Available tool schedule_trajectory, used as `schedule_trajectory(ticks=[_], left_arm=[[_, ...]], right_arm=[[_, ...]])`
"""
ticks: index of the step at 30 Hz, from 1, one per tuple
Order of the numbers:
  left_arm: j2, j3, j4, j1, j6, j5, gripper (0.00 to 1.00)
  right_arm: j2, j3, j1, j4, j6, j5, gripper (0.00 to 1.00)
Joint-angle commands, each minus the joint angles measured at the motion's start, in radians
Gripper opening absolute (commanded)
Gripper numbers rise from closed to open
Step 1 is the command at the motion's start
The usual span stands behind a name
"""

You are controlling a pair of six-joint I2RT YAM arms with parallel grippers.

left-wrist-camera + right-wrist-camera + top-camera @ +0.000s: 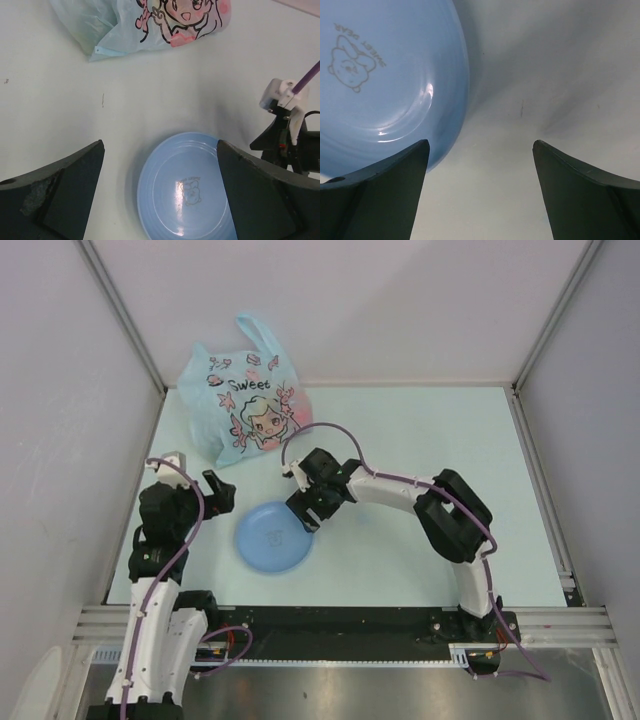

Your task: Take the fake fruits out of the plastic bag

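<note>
blue plate [265, 540] beside right hand [304, 516], plastic bag [243, 405] behind

Bright, even white light came from above. The round glossy blue plastic plate [385, 75] showed small white glints on its inner ring and threw a soft grey shadow across the pale table [485, 200]. In both wrist views the near black gripper fingers [375, 195] looked slightly soft. The overhead view was sharp.
</note>
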Motion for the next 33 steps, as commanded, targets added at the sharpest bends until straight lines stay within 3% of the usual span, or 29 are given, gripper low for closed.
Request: schedule_trajectory(ticks=[1, 6, 11, 20, 25, 33], left_arm=[[-0.026, -0.005, 0.005, 0.028, -0.017, 0.024, 1.00], [-0.047, -0.017, 0.010, 0.040, -0.018, 0.018, 1.00], [-0.044, -0.024, 0.014, 0.041, -0.020, 0.035, 1.00], [-0.027, -0.047, 0.065, 0.038, -0.026, 0.101, 0.98], [-0.026, -0.065, 0.108, 0.038, -0.024, 0.124, 0.97], [0.003, -0.085, 0.142, 0.020, -0.023, 0.159, 0.96]], right_arm=[[0.051, 0.066, 0.014, 0.051, 0.013, -0.001, 0.87], [0.088, 0.067, 0.039, 0.076, -0.003, 0.064, 0.72], [0.078, 0.055, 0.043, 0.100, -0.029, 0.125, 0.39], [-0.119, -0.195, -0.098, 0.080, -0.109, 0.190, 0.01], [-0.304, -0.373, -0.165, 0.047, -0.192, 0.162, 0.00], [-0.430, -0.600, -0.262, 0.071, -0.200, 0.133, 0.00]])
